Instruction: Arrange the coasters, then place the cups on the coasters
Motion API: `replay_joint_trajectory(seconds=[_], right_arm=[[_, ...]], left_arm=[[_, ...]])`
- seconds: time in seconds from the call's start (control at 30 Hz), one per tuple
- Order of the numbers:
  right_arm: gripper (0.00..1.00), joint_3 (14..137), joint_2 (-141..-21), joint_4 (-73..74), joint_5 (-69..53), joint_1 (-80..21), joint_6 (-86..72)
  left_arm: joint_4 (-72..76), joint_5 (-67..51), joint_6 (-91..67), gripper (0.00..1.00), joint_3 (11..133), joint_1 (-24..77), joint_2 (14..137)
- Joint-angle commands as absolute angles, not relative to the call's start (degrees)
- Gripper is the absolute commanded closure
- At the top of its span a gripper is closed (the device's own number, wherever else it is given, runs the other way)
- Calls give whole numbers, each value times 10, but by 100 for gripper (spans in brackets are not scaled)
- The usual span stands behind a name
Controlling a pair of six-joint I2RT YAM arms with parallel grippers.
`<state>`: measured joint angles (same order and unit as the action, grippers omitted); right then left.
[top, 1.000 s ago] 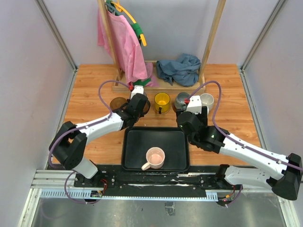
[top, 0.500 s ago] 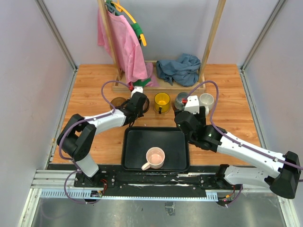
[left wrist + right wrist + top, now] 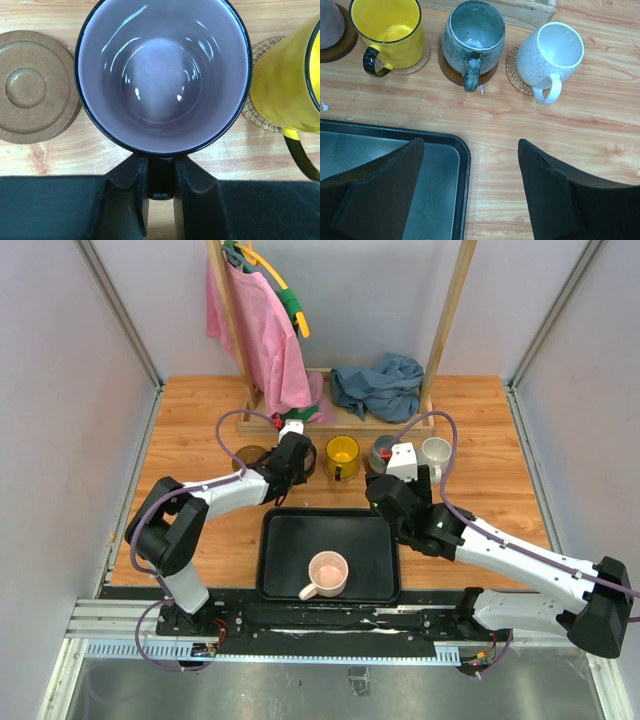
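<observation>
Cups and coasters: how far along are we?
Done: yellow cup, grey cup and white cup sit on coasters. In hand: left pincer grips the purple cup by its handle. To do: pink cup in the tray, for the bare brown coaster.

**No legible writing in any view**

No word, number, brand or sign can be read. The purple cup (image 3: 162, 75), the yellow cup (image 3: 387, 30), the grey cup (image 3: 472, 37) and the white cup (image 3: 550, 50) show plain walls and plain insides. The pink cup (image 3: 327, 573) and the black tray (image 3: 285, 540) carry no legible mark. The brown coaster (image 3: 30, 87) has only moulded rings on its face, no letters. A white block (image 3: 403, 454) on the right arm (image 3: 480, 540) carries a red spot, too small to tell whether it is a sign.
</observation>
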<state>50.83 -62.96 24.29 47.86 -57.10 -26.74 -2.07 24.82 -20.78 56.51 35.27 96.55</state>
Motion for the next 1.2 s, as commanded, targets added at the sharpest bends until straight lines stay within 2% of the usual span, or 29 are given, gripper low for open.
replay_joint_trajectory(seconds=[0.0, 0.6, 0.97, 1.17], right_arm=[[23, 513, -632, 243, 479, -564, -269], [23, 513, -644, 243, 466, -563, -276], [23, 515, -648, 240, 460, -563, -280], [23, 516, -651, 239, 458, -563, -280]], left_arm=[[33, 252, -212, 99, 592, 347, 971], [22, 264, -226, 99, 587, 343, 973], [-12, 260, -236, 76, 600, 343, 980], [-13, 255, -237, 69, 597, 343, 975]])
